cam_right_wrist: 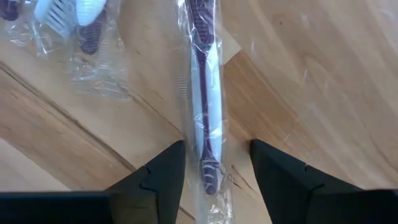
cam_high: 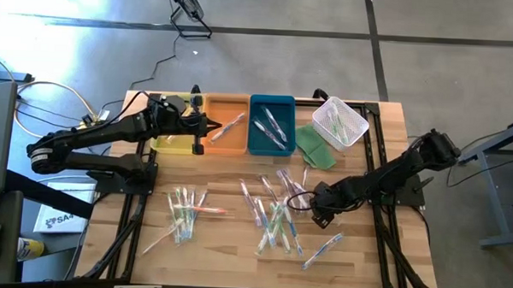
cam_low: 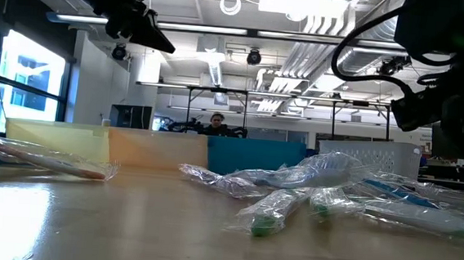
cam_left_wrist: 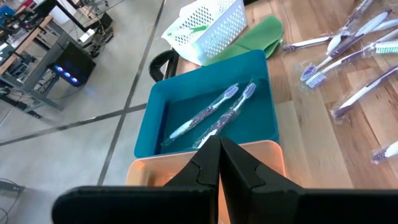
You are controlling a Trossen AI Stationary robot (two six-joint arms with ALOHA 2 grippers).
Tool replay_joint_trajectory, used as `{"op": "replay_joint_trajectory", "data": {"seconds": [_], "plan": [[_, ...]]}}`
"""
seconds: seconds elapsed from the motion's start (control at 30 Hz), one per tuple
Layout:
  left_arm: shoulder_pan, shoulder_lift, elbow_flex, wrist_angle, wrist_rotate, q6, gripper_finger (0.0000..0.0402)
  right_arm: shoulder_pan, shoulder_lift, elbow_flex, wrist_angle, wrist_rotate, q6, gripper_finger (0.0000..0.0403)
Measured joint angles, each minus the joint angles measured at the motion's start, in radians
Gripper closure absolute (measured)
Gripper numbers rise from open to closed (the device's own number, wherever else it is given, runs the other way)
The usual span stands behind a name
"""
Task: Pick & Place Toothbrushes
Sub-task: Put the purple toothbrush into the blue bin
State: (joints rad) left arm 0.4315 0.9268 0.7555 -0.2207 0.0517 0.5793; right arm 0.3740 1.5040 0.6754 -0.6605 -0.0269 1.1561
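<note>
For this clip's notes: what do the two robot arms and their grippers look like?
Both arms are dark, near-black jointed links, with black cable looping beside the right one. The left gripper has two black angular wedge-shaped fingers on a broad black crossbar. The right gripper has the same black, flat-faced, pointed fingers. No markings are legible on either.

We see a pale wood-grain counter (cam_high: 219, 245). Along its twelve o'clock edge sit a yellow tray (cam_high: 175, 141), an orange tray (cam_high: 227, 143), a blue tray (cam_high: 269, 143), a green cloth (cam_high: 312, 148) and a white mesh basket (cam_high: 340, 121). The wrapped toothbrush (cam_right_wrist: 205, 93) is purple and white. Both arms are black.
</note>
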Motion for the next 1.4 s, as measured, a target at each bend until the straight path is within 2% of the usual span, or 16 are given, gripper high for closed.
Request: {"op": "replay_joint_trajectory", "data": {"seconds": [0.1,0.37,0.5,0.8,0.97,1.17,1.4], "plan": [[0.000,0.000,0.000,0.000,0.000,0.000,0.0396,0.000,0.000,0.000,-0.002,0.000,0.000,0.0253],[0.000,0.000,0.000,0.000,0.000,0.000,0.0396,-0.001,0.001,-0.003,-0.014,-0.003,-0.008,0.0357],[0.000,0.000,0.000,0.000,0.000,0.000,0.0396,-0.001,0.000,-0.001,0.010,-0.018,-0.008,0.0381],[0.000,0.000,0.000,-0.022,0.000,0.000,0.0396,-0.001,-0.048,-0.007,0.026,-0.024,-0.050,0.0391],[0.000,0.000,0.000,-0.022,-0.001,0.000,0.0396,-0.001,-0.119,-0.006,-0.033,0.020,-0.007,0.0393],[0.000,0.000,0.000,-0.022,-0.001,0.000,0.0396,-0.001,-0.207,-0.005,-0.050,0.105,0.027,0.0393],[0.000,0.000,0.000,-0.013,-0.001,-0.001,0.0396,-0.033,-0.244,0.088,-0.029,0.282,-0.030,0.0393]]}}
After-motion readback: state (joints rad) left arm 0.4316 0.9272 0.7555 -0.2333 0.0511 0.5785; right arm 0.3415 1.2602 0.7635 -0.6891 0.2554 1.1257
